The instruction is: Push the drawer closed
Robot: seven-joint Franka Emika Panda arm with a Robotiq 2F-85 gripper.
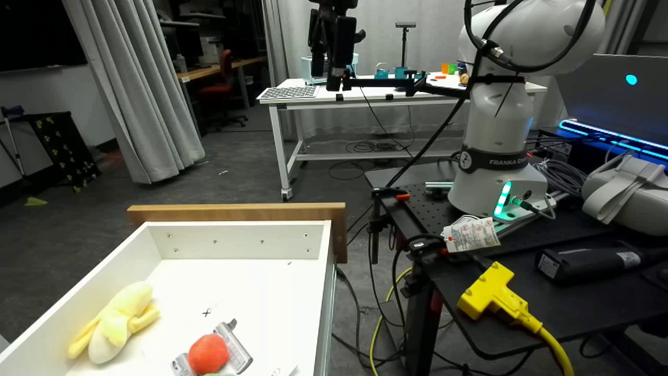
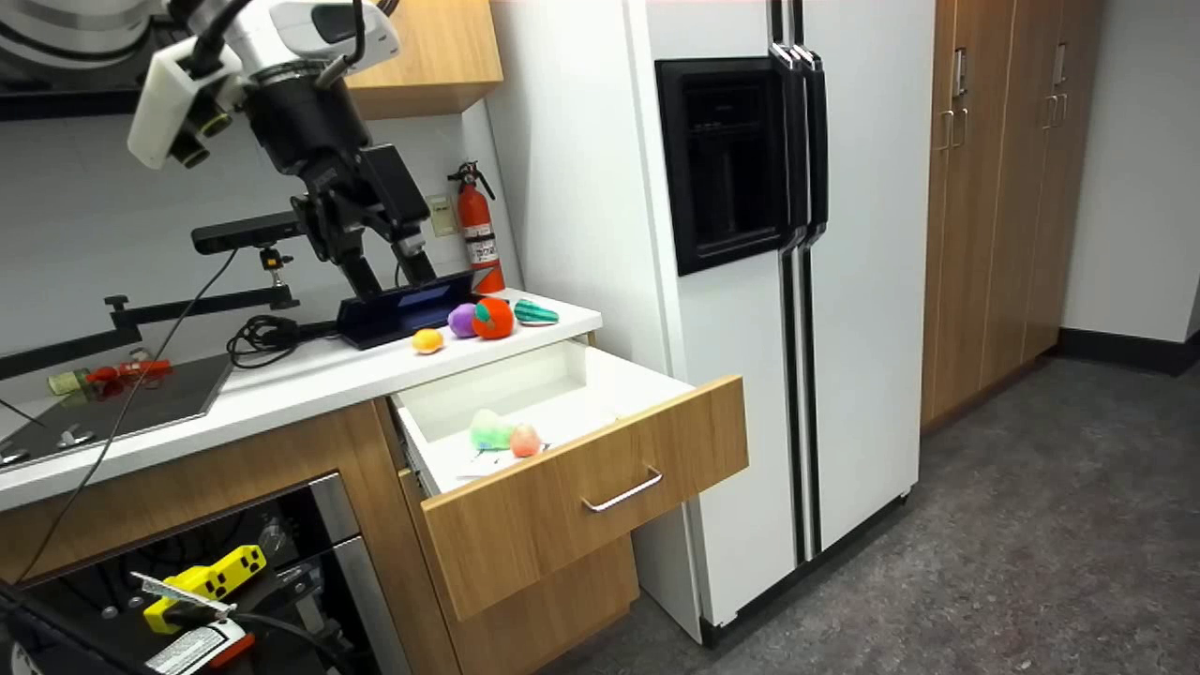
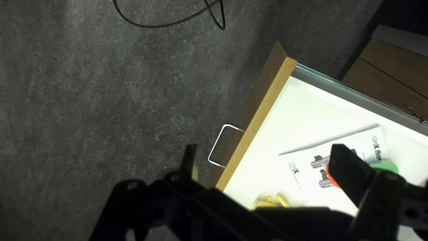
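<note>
A wooden-fronted drawer (image 2: pixel 548 517) stands pulled out beneath a white counter (image 2: pixel 319 377), next to a refrigerator (image 2: pixel 727 366). Inside lie a yellow plush toy (image 1: pixel 116 322) and, on a printed leaflet (image 3: pixel 306 160), a red ball (image 1: pixel 209 353); a green item (image 3: pixel 387 165) beside the ball is partly hidden and hard to name. The claw (image 3: pixel 265 147) points down, higher than the drawer and well apart from it, its jaws spread wide with nothing between them.

Dim floor (image 3: pixel 140 100), bright drawer (image 3: pixel 311 117), soft shadows
</note>
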